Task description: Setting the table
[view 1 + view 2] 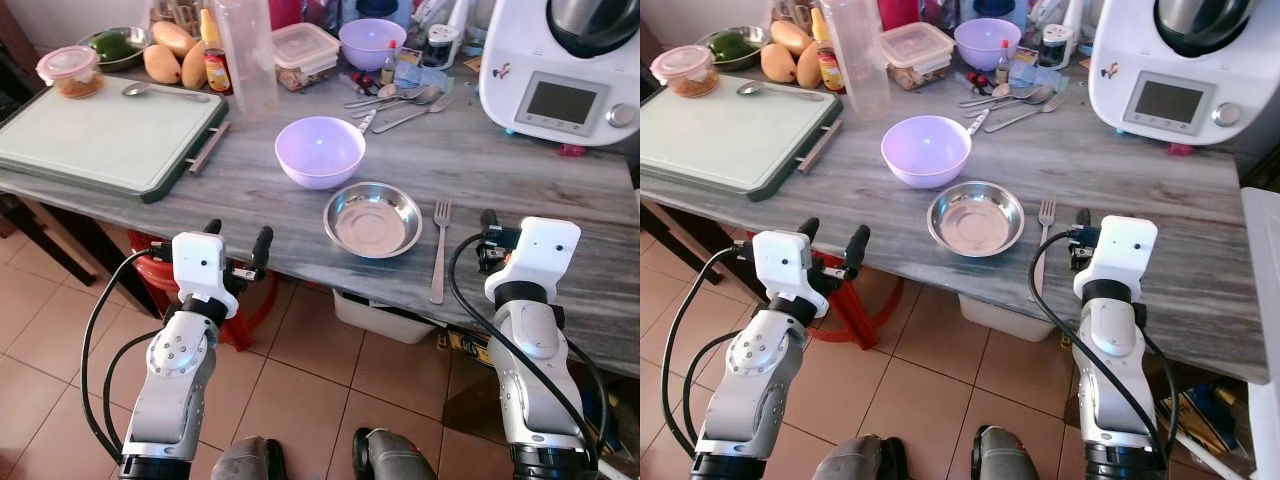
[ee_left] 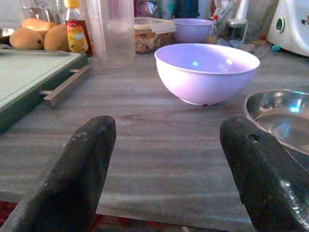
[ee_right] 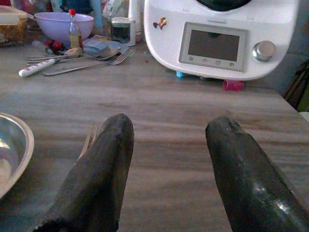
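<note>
1. Steel bowl [image 1: 372, 219] sits near the front edge of the grey worktop [image 1: 560, 200], with a fork [image 1: 439, 250] lying just beside it on the robot's right, tines pointing away from the robot.
2. Just behind the steel bowl, a lilac bowl [image 1: 320, 151] stands upright, close but not touching as far as the head views show.
3. Right gripper [image 3: 166, 164] hovers at the worktop edge beside the fork handle, fingers spread wide apart, nothing between them; the fork's tines peek out by one finger in the wrist view.
4. Left gripper [image 2: 166, 169] hangs off the front edge, left of the bowls, fingers also wide apart and empty, pointing at the lilac bowl.
5. Further back: a green cutting board [image 1: 100, 135] with a spoon [image 1: 165, 91] on it, a clear jug [image 1: 245, 55], mangoes [image 1: 170, 55], loose cutlery [image 1: 395, 100], a second lilac bowl [image 1: 372, 42] and a white kitchen machine [image 1: 560, 65].
</note>
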Controlling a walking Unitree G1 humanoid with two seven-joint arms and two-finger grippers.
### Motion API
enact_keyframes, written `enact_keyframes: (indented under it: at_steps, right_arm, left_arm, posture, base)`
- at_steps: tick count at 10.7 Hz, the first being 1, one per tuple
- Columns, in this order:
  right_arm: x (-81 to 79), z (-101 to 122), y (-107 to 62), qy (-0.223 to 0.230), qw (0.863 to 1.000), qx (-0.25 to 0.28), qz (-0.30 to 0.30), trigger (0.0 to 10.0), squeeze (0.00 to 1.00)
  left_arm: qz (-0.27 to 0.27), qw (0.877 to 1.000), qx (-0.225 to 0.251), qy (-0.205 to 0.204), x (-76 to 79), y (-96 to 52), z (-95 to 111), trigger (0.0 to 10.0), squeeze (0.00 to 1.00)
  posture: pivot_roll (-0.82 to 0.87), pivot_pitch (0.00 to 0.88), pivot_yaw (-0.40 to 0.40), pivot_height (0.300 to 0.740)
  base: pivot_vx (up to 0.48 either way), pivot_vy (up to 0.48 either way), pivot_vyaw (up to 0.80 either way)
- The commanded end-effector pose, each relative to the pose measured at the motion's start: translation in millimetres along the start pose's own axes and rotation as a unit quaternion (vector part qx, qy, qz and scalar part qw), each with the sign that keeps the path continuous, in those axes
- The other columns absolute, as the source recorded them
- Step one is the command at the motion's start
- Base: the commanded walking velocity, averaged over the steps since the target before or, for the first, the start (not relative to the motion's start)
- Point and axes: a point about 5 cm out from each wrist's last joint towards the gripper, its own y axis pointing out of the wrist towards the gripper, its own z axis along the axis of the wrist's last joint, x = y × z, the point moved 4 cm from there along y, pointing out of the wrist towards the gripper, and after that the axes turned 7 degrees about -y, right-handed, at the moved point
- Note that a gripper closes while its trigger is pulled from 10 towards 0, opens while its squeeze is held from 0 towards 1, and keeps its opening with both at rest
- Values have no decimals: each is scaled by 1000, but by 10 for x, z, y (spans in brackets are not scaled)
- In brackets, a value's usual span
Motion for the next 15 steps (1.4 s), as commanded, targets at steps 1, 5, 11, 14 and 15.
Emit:
enact_keyframes:
  at_steps: [1,5,11,14,15]
  right_arm:
    - [-12,77,-6,2,1000,17,4,10000,0]
    - [-64,57,10,4,1000,12,14,10000,0]
    - [-136,58,33,12,1000,9,27,10000,0]
    - [-137,64,57,12,999,10,29,10000,0]
    - [-140,62,56,12,999,10,29,10000,0]
  left_arm:
    - [3,1000,-8,5,-5,-2,-21,10000,0]
    - [7,1000,-12,7,-24,-13,-37,10000,0]
    - [6,1000,-19,6,-13,-17,-68,10000,0]
    - [7,1000,-20,2,10,-14,-82,10000,0]
    - [5,1000,-21,2,17,-10,-88,10000,0]
  posture:
    - [-88,80,46,740]
    - [-80,81,42,740]
    - [-83,85,37,740]
    - [-83,84,34,740]
    - [-82,82,33,740]
  base:
    - [0,0,0]
    - [-278,0,-525]
    - [-311,0,-248]
    - [-311,0,-775]
    - [0,0,-800]
